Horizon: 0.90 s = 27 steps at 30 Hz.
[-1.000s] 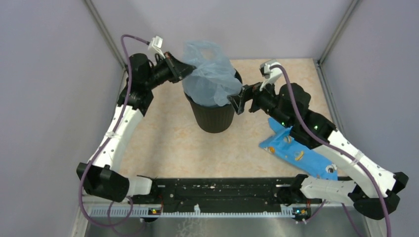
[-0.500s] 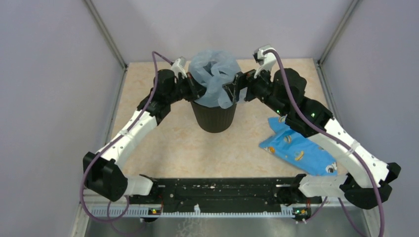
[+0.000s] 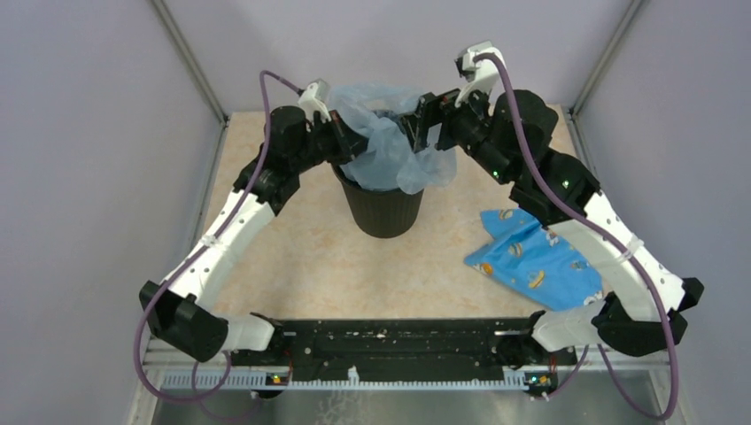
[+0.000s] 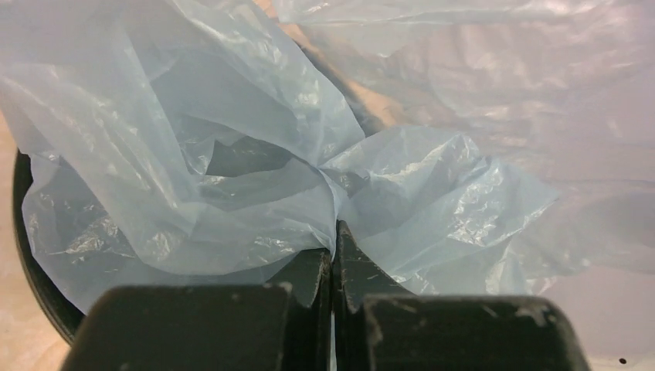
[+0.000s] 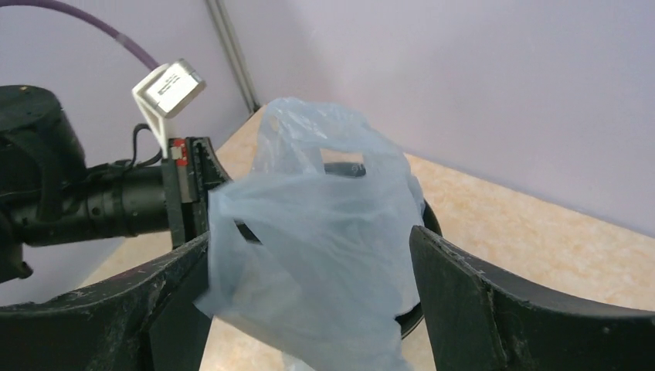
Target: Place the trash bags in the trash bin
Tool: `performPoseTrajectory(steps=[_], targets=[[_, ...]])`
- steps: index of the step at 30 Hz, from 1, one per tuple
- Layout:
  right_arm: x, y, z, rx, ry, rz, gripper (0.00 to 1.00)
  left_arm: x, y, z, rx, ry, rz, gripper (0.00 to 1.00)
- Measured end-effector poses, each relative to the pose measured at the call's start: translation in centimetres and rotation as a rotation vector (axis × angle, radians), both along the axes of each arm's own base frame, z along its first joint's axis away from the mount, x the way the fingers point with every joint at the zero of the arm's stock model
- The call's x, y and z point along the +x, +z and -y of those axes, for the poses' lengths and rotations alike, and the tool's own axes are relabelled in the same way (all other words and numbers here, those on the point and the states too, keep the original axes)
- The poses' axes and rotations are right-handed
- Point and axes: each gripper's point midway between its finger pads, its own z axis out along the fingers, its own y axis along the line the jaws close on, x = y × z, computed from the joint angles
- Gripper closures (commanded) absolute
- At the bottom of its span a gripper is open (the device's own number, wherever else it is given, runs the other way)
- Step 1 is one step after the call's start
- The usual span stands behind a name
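Observation:
The pale grey-blue trash bag (image 3: 390, 150) is bunched over the mouth of the round black trash bin (image 3: 383, 205), and a flap hangs over its right rim. My left gripper (image 3: 356, 142) is at the bin's left rim, shut on a fold of the bag (image 4: 232, 154); the bin's rim (image 4: 23, 255) shows at the left. My right gripper (image 3: 416, 122) is above the bin's far right rim. In the right wrist view it (image 5: 309, 236) is open wide, and the bag (image 5: 324, 232) hangs loose between its fingers (image 5: 479, 294), brushing the left one. The left gripper (image 5: 185, 193) shows beyond.
A blue patterned cloth (image 3: 531, 266) lies on the table to the right, under my right forearm. Grey walls with metal posts close in the back and both sides. The bin stands at the middle back of the beige table (image 3: 301, 257).
My left gripper has moved slightly right and down at the bin's left rim, with the bag. My right gripper has risen from the bin's right side to above the far rim. The bag has sagged over the right rim.

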Motion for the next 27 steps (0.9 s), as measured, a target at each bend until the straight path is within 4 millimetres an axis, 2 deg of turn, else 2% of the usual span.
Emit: performPoseTrajectory(steps=[3,5,9,14,16,21,24,27], targets=[[0.5,1.0,0.2,0.0,-0.024,0.022,0.31,-0.1,1.7,-0.4,0.0,0.015,0.04,1.0],[0.8,1.2,0.4,-0.006,-0.045,0.028,0.32,-0.3,2.5,-0.9,0.011,0.031,0.061,1.0],[1.7,0.2,0.5,-0.045,-0.089,0.015,0.21,-0.5,3.6,-2.5,0.051,0.092,0.095,1.0],[3.4,-2.5,0.3,-0.147,-0.147,-0.014,0.05,-0.9,4.1,-4.2,0.105,0.156,0.118,1.0],[4.2,-3.7,0.5,-0.198,-0.187,-0.026,0.01,-1.2,4.0,-4.8,0.126,0.175,0.117,1.0],[5.0,-6.4,1.2,-0.282,-0.242,-0.071,0.01,-1.7,4.0,-6.2,0.168,0.217,0.128,1.0],[5.1,-7.1,1.3,-0.264,-0.237,-0.097,0.08,-2.0,4.1,-6.7,0.182,0.23,0.133,1.0],[5.5,-8.1,1.2,-0.222,-0.217,-0.144,0.33,-2.0,4.1,-7.0,0.193,0.238,0.137,1.0]])
